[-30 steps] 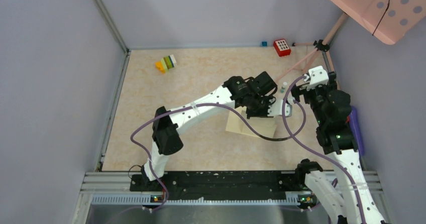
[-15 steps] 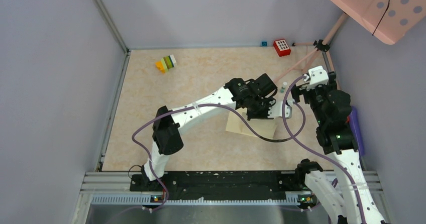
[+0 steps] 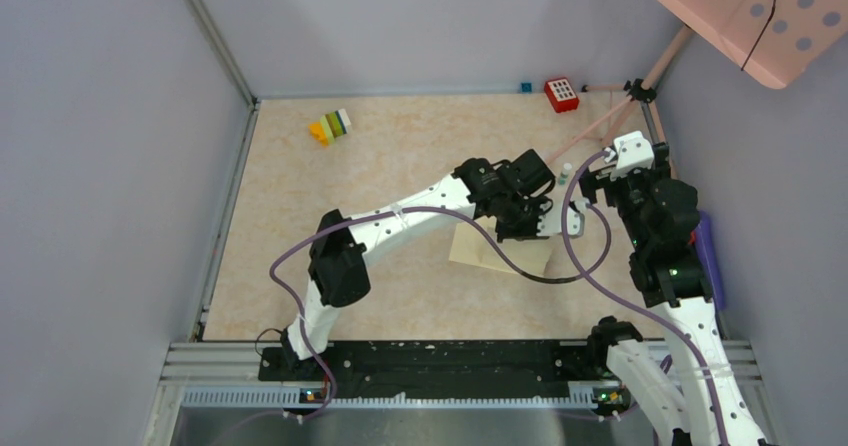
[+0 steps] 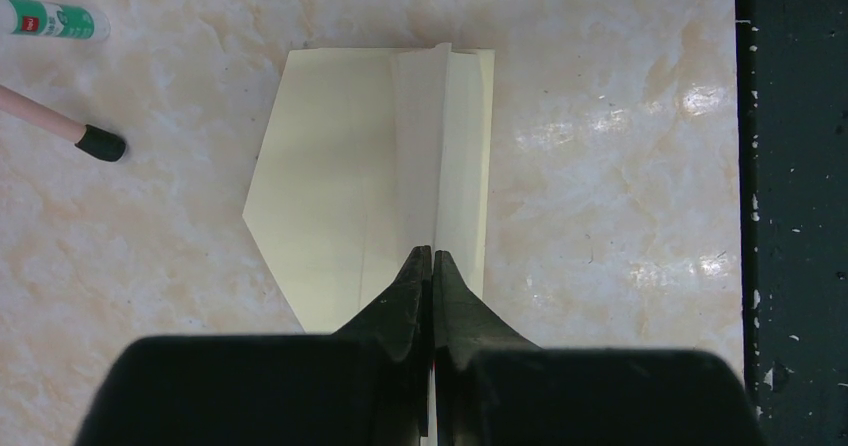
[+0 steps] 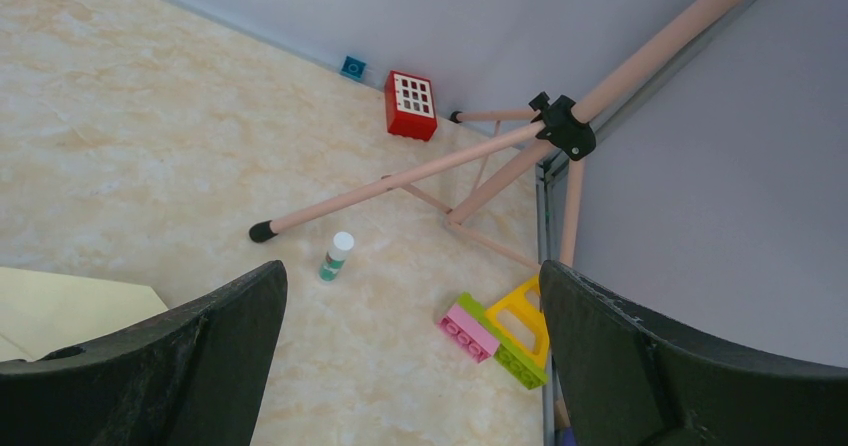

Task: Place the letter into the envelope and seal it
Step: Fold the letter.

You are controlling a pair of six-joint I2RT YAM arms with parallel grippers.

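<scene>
Reaching forward, the left gripper (image 4: 432,258), pinched together, perhaps holds the letter above the envelope (image 4: 340,181); the right gripper (image 5: 408,278) gapes wide.

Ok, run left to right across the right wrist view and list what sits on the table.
The envelope → black tripod foot → glue stick → red block → pink, yellow and green bricks.

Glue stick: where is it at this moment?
Top view: the glue stick sits right of table centre, just beyond the envelope, next to a tripod foot and in front of the open right hand.
</scene>
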